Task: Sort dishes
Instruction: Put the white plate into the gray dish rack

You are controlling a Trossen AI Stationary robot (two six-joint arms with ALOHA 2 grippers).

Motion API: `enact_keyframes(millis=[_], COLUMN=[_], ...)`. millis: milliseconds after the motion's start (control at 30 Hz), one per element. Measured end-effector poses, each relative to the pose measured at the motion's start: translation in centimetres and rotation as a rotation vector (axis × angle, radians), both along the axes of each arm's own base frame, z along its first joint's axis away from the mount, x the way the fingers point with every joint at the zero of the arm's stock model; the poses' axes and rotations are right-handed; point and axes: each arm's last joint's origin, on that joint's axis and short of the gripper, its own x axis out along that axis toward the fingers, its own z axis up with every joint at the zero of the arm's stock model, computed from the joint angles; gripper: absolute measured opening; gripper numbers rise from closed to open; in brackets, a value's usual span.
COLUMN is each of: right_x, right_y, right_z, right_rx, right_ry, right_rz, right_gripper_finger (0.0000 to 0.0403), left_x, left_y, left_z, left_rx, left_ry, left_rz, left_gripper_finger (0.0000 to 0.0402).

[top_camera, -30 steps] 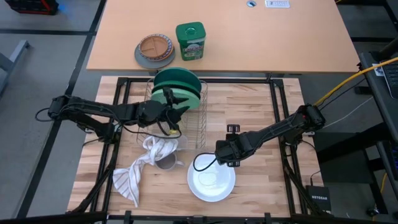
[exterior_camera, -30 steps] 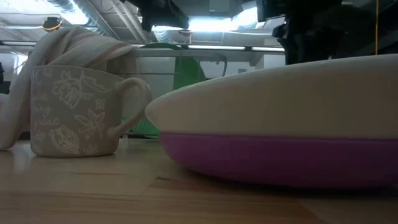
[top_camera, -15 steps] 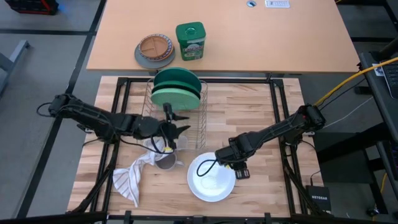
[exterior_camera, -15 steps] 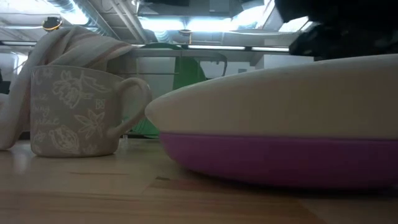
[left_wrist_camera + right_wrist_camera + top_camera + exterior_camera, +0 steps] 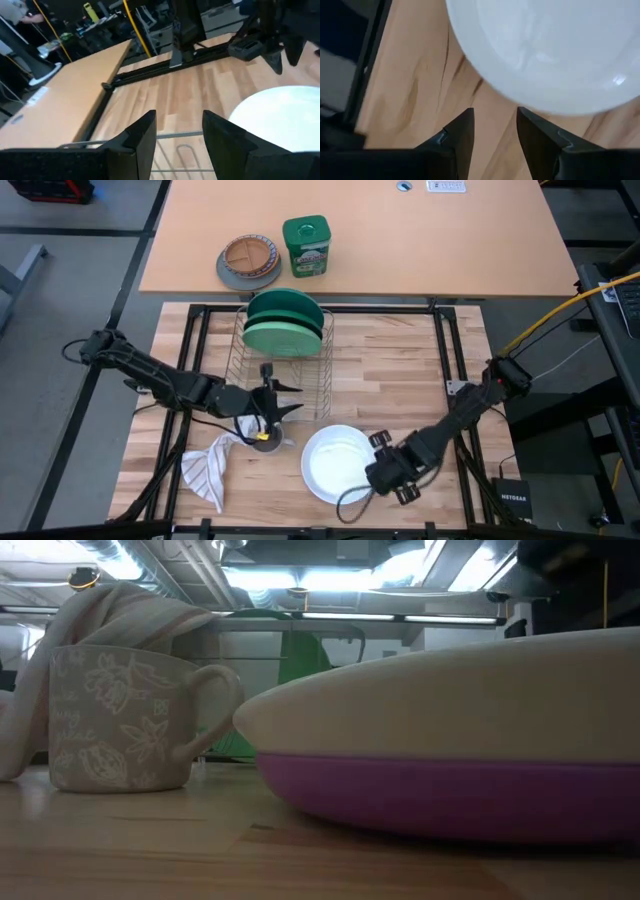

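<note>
A teal plate [image 5: 284, 307] and a darker green plate [image 5: 283, 335] stand on edge in the wire rack [image 5: 300, 385]. A white plate [image 5: 338, 463] lies on the wood near the table's front. In the low view the white plate [image 5: 450, 690] shows a purple underside [image 5: 450, 795]. My left gripper [image 5: 280, 406] is open, pointing toward the table's right, over the rack's near edge and the mug [image 5: 265, 442]. My right gripper [image 5: 388, 474] is open, pointing down beside the white plate's near right rim [image 5: 540, 107], with only wood between its fingers.
A patterned mug [image 5: 120, 720] and a striped towel [image 5: 212, 463] lie left of the white plate. A tan and grey divided plate [image 5: 248, 262] and a green tin [image 5: 306, 246] sit on the far tan table. Bare wood [image 5: 400, 360] lies right of the rack.
My left gripper has drawn back from the plates in the rack toward the table's near edge and has rolled. My right gripper has swung from the white plate's far side toward the near edge, ending at the plate's near right rim. No dish has moved.
</note>
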Motion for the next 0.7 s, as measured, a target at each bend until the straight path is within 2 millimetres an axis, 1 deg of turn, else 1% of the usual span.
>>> enact_keyframes(millis=[100, 200, 333, 433, 600, 700], right_x=[-0.5, -0.8, -0.7, -0.4, 0.1, 0.5], right_y=[1.1, 2.2, 3.5, 4.3, 4.7, 4.8], right_z=[0.1, 0.1, -0.4, -1.4, -3.5, -4.6], right_rx=[-0.032, -0.023, -0.014, -0.014, -0.06, -0.122], right_ry=[-0.072, -0.112, -0.169, -0.176, -0.138, -0.152], right_rz=[0.031, 0.057, 0.076, 0.087, 0.087, 0.076], right_gripper_finger=[0.0151, 0.0151, 0.0151, 0.0151, 0.0151, 0.0151], left_x=[0.2, 0.6, 1.2, 1.7, 2.3, 2.5], left_y=[-0.7, -1.4, -2.3, -3.1, -4.3, -4.8], left_z=[-0.5, -1.3, -2.5, -3.5, -4.6, -5.2], left_rx=[-0.043, -0.058, -0.058, -0.051, -0.046, -0.044], left_ry=[0.004, 0.021, 0.055, 0.07, 0.08, 0.083], left_rz=[-0.004, -0.014, -0.029, -0.045, -0.07, -0.083], left_gripper_finger=[0.0148, 0.0148, 0.0148, 0.0148, 0.0148, 0.0148])
